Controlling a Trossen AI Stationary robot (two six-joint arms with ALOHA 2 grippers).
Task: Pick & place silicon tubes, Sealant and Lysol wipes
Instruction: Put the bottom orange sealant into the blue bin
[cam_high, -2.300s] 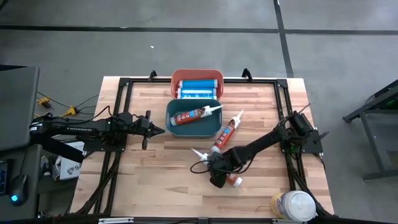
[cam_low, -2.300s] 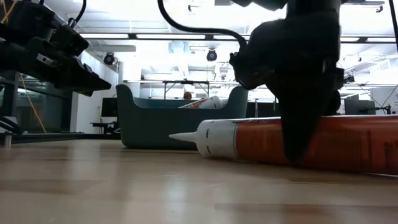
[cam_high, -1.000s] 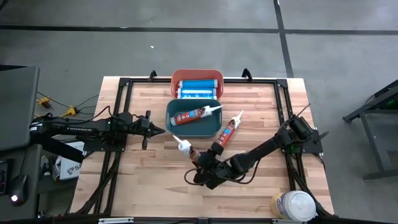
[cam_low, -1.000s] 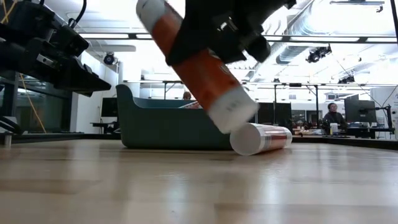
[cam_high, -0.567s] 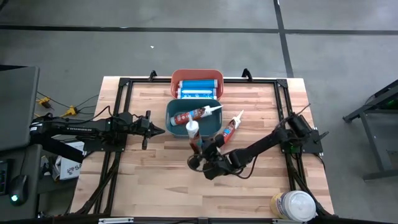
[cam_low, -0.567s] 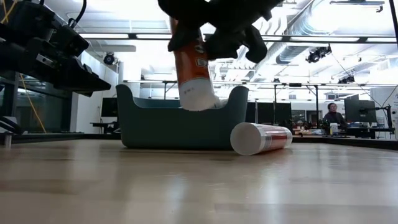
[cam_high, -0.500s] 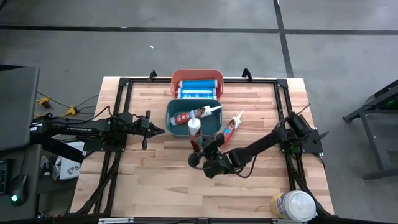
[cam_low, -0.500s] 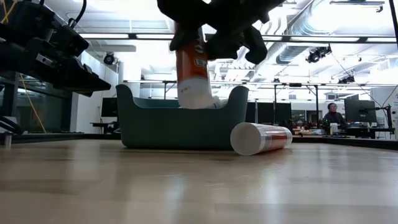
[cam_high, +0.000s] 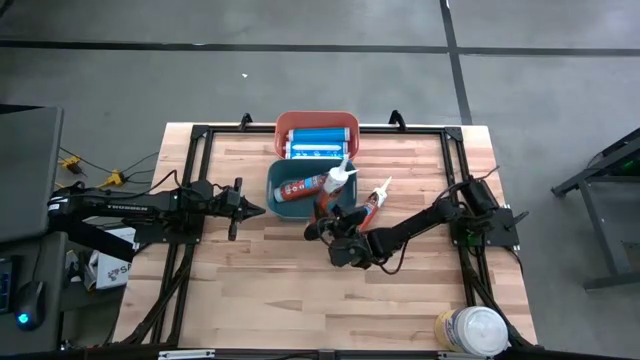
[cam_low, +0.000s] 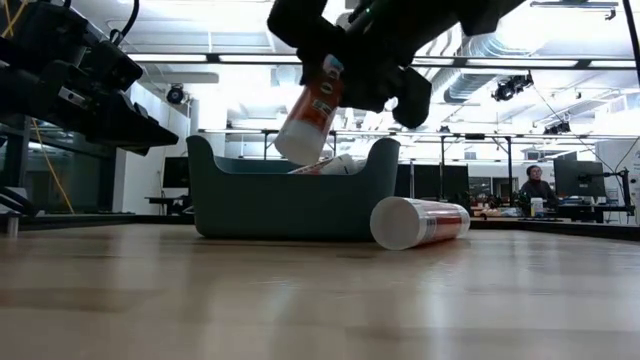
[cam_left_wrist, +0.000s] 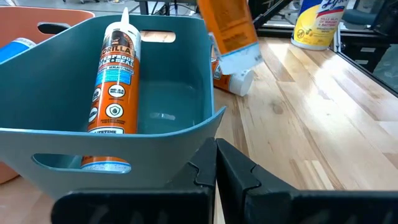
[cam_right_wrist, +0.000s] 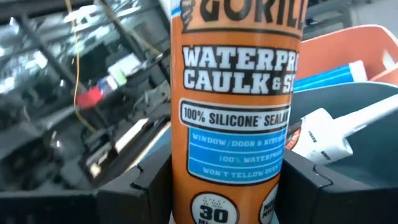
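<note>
My right gripper (cam_high: 330, 212) is shut on an orange sealant tube (cam_high: 335, 187) and holds it over the near right corner of the teal bin (cam_high: 282, 172). One more sealant tube (cam_left_wrist: 115, 93) lies inside that bin, and another (cam_high: 372, 204) lies on the table just right of it. Blue silicon tubes (cam_high: 316, 140) lie in the red bin (cam_high: 317, 119) behind. The Lysol wipes (cam_high: 472, 330) stand at the table's near right corner. My left gripper (cam_high: 258, 210) waits shut, left of the teal bin. My right gripper pinches the tube's barrel (cam_right_wrist: 233, 177) between its two fingers (cam_right_wrist: 155, 180), on the half toward the flat base end. The fingers come about level from the near right and lie across the tube. The tube is lifted clear and tilted, with its nozzle (cam_high: 347, 168) toward the far right and its base (cam_low: 292, 142) lower.
A black frame (cam_high: 196, 140) runs round the wooden table. The table's near half (cam_high: 260, 290) is bare wood. A person sits in the room beyond, in the low view (cam_low: 537, 186).
My right gripper has carried the sealant tube toward the far edge, up to the teal bin, and has rolled its wrist. The tube has swung from nozzle pointing far left, through upright, to nozzle pointing far right. It has been lifted off the table.
</note>
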